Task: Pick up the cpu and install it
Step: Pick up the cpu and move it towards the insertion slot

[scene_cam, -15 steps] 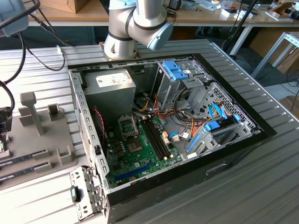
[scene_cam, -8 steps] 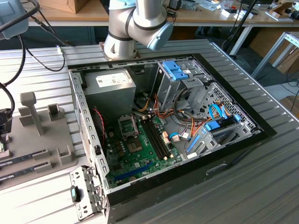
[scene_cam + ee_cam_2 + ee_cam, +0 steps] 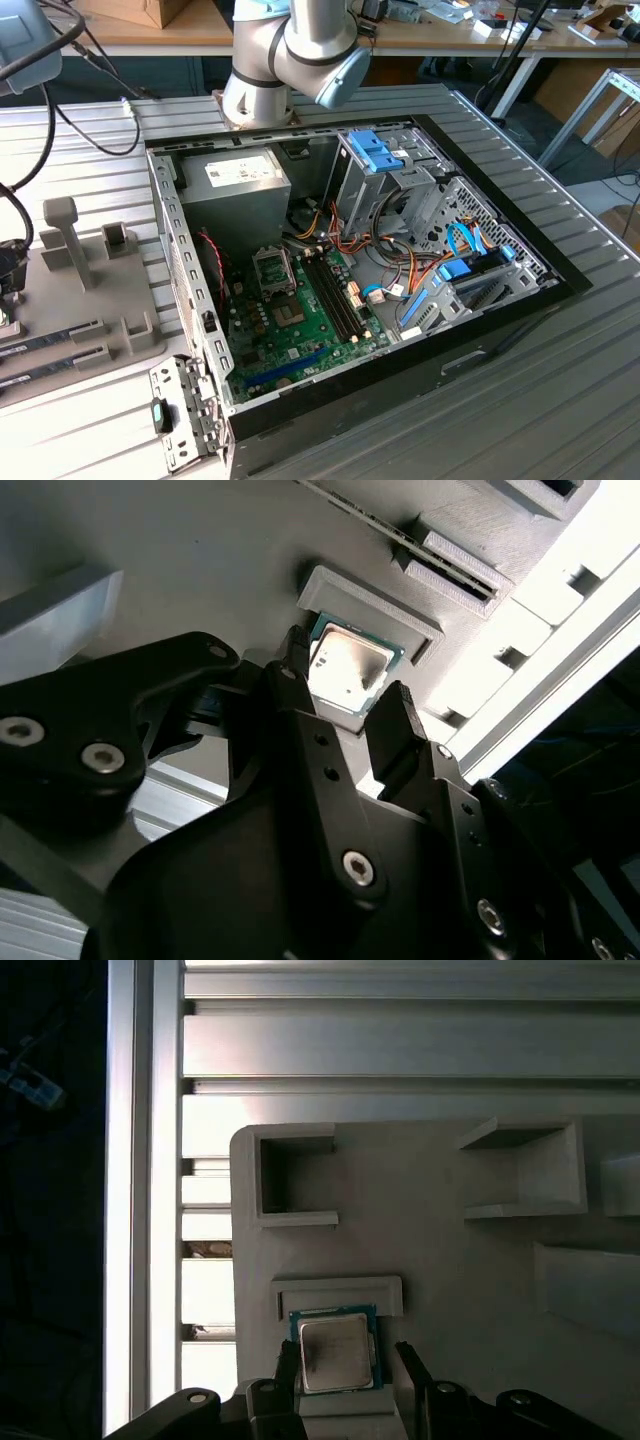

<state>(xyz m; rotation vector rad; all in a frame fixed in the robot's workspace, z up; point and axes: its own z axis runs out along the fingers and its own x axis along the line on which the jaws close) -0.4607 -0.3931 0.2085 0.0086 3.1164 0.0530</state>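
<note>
The cpu is a small square chip with a green edge and a silvery top plate. It lies flat in a shallow holder on the grey fixture plate, against a raised lip. My gripper is open and straddles the chip, one black finger on each side. One fingertip stands close to the chip's edge; the other leaves a small gap. In the second wrist view the cpu shows between the two fingertips of the gripper. The motherboard's empty socket sits inside the open computer case.
The fixture plate lies at the exterior view's left on the ribbed aluminium table, with upright posts and memory sticks in slots. Inside the case are a power supply, cables and blue drive bays. The arm's base stands behind the case.
</note>
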